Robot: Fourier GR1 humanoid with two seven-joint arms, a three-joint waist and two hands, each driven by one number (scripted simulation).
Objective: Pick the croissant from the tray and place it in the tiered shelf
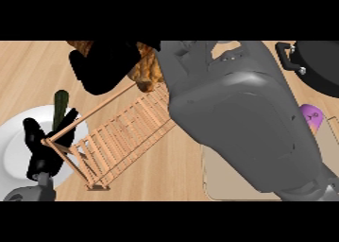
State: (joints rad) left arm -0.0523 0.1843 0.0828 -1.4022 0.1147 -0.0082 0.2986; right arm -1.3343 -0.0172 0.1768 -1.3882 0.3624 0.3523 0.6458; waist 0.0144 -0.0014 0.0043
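Observation:
The brown croissant [149, 71] shows at the top centre, partly hidden by my right hand [105, 66], whose black fingers are not closed round it. That hand hovers over the upper end of the wooden slatted tiered shelf [123, 137], which runs diagonally across the middle. My grey right forearm crosses from the lower right and hides most of the beige tray [215, 186]. My left hand [38, 142] rests open at the lower left, fingers up, beside the shelf's lower corner.
A white plate [8, 151] lies under my left hand, with a dark green vegetable [60, 101] at its top. A purple item [312, 118] sits at the tray's right side. A black pan [325, 66] occupies the top right corner.

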